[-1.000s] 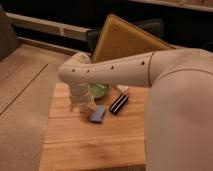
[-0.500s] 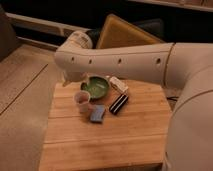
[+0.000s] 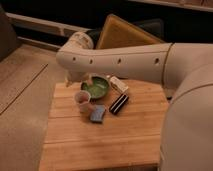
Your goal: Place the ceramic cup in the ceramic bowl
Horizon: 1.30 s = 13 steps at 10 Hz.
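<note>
The ceramic cup (image 3: 82, 100), pale with a reddish-brown inside, stands upright on the wooden table (image 3: 100, 142), just left and in front of the ceramic bowl (image 3: 97, 88). The bowl is green, shallow and empty. My arm crosses the view above both, from the right to an elbow at the upper left. My gripper (image 3: 88, 79) is mostly hidden under the arm. A pale tip of it shows over the bowl's far left rim. It is open, holds nothing, and is clear of the cup.
A blue-grey block (image 3: 97, 114) lies right in front of the cup. A black bar (image 3: 118, 103) lies right of the bowl, with a small white packet (image 3: 117, 83) behind it. A tan board (image 3: 125, 32) leans behind the table. Floor lies to the left.
One second ago my arm hung low over the cup and hid it. It has since risen and swung back, so the cup and bowl show in full. Nothing on the table has moved.
</note>
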{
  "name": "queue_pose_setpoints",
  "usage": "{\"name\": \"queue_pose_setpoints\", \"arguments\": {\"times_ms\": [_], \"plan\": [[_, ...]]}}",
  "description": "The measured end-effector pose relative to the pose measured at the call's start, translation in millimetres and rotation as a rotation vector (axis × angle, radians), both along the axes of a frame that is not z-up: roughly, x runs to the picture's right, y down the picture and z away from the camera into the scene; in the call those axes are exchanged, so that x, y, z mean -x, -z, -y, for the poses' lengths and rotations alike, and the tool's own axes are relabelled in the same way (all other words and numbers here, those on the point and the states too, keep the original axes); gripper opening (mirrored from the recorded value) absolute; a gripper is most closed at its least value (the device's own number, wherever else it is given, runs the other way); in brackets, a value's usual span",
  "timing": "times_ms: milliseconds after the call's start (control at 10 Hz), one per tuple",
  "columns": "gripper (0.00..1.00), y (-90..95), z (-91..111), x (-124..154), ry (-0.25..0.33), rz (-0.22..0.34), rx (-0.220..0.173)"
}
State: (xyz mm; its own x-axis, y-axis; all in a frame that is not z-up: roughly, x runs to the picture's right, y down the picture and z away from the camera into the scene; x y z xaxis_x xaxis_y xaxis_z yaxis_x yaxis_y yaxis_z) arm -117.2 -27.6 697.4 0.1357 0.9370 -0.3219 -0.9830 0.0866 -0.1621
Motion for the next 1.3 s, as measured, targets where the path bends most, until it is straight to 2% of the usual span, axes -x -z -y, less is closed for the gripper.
{"name": "queue_pose_setpoints", "arguments": {"times_ms": [200,500,600,700,800,1100,1300], "plan": [[0.65,-37.1,-10,-15,-0.015,-0.037,0.063],[0.65,-75.8,-39,-16,-0.057,-0.033,0.184],[0.65,-82.4,-49,-15,-0.066,-0.024,0.224],[0.65,-85.7,-69,-13,-0.053,-0.015,0.297],[0.65,-86.0,-80,-12,-0.040,-0.009,0.338],[0.65,-85.8,-82,-12,-0.037,-0.009,0.345],[0.65,-86.6,-79,-15,-0.013,-0.026,0.333]]}}
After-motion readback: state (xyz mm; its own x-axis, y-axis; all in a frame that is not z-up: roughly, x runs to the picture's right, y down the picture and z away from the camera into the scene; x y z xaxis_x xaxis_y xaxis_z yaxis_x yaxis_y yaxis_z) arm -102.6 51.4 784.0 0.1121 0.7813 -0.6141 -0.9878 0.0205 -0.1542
